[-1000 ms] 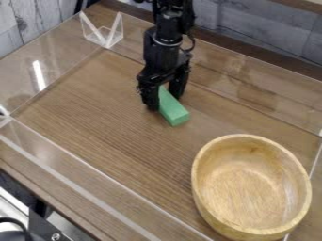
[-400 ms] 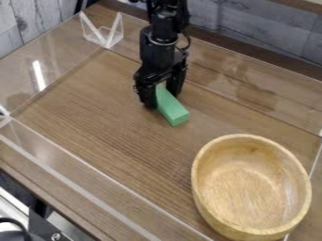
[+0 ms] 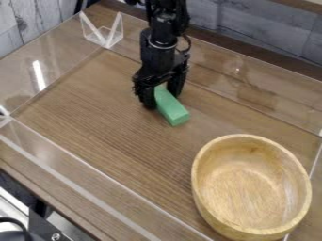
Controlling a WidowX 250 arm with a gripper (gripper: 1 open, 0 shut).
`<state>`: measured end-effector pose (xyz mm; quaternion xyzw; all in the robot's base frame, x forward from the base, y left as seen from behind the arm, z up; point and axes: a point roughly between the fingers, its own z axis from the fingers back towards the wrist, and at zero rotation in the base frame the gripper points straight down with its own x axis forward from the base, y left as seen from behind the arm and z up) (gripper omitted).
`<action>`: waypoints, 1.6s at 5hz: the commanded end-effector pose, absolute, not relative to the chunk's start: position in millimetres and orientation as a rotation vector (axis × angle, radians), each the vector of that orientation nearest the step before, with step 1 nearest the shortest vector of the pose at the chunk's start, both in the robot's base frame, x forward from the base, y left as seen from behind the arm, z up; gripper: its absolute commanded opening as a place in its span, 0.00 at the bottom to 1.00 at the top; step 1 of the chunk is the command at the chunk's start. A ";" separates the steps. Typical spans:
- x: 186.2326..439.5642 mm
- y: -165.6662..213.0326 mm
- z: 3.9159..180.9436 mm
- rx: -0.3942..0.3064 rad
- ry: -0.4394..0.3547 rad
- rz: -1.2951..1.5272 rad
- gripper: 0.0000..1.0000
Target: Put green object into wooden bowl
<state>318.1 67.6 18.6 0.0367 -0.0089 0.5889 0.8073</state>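
The green object [image 3: 171,108] is a small bright green bar lying flat on the wooden table, its far end between my fingers. My gripper [image 3: 161,92] hangs down from the black arm, low over the table, open, with one finger on each side of the bar's upper end. Whether the pads touch the bar I cannot tell. The wooden bowl [image 3: 205,184] sits at the near right, round, light tan, with nothing inside it.
Clear acrylic walls [image 3: 51,151] fence the table [image 3: 101,122] on all sides. A clear folded plastic stand [image 3: 101,30] sits at the back left. Grey wood-plank wall behind.
The gripper has shifted slightly left and down around the green bar's far end. The bar and the bowl have not moved.
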 end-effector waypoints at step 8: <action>320.7 52.1 75.1 -0.003 0.119 1.054 0.00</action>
